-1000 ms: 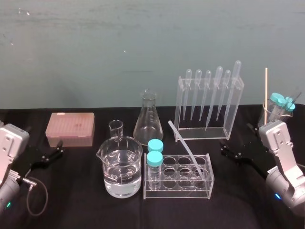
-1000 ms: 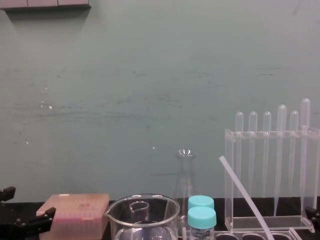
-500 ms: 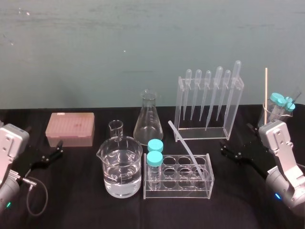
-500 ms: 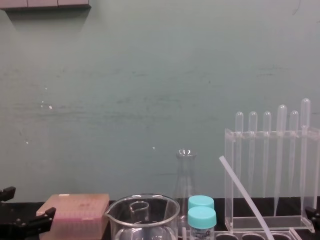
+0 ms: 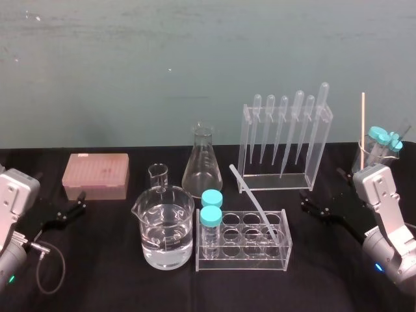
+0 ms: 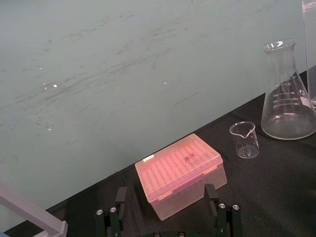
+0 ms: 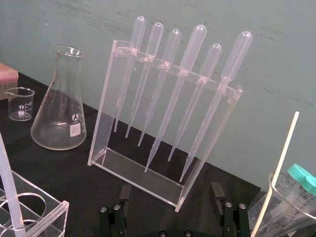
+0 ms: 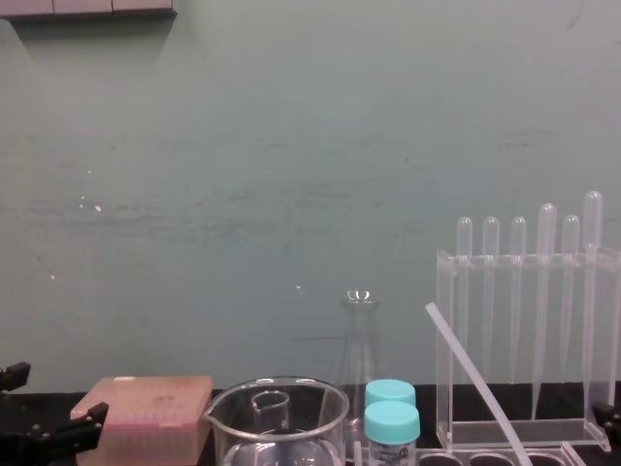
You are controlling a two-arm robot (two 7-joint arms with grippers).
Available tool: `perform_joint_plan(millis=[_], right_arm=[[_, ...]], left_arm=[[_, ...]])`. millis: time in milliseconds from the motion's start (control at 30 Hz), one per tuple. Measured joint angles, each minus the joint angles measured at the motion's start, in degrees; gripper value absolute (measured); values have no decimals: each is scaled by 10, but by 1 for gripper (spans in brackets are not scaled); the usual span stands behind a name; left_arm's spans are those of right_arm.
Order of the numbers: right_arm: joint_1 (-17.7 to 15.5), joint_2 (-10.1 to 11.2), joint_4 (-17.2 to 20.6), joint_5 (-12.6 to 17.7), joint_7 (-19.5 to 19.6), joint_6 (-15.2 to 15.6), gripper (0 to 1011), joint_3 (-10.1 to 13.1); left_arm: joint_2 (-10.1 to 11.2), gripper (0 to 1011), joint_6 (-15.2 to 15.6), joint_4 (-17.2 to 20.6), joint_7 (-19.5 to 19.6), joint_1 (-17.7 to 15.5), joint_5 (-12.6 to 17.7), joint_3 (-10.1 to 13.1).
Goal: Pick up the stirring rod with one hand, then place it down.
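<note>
Stirring rod (image 5: 252, 197) leans slanted in a well of the clear tube rack (image 5: 244, 263), propped by its rim, ungripped; your left gripper (image 5: 81, 201) and right gripper (image 5: 305, 203) rest wide-jawed at either flank.

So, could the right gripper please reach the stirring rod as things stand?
Probably yes: the right gripper sits open beside the tube rack, and the stirring rod leans out above it, upper half free.

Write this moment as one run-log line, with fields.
stirring rod: leaning in tube rack, untouched | left gripper: open, left side | right gripper: open, right side
</note>
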State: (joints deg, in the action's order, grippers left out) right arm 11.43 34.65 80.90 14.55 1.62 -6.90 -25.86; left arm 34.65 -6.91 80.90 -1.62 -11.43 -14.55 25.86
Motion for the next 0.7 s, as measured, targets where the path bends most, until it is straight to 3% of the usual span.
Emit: perform_joint_plan(millis=[700], right_arm=[[0, 0, 0, 0, 0, 0, 1000, 0]], left_arm=[[0, 1000, 0, 0, 0, 0, 0, 0]])
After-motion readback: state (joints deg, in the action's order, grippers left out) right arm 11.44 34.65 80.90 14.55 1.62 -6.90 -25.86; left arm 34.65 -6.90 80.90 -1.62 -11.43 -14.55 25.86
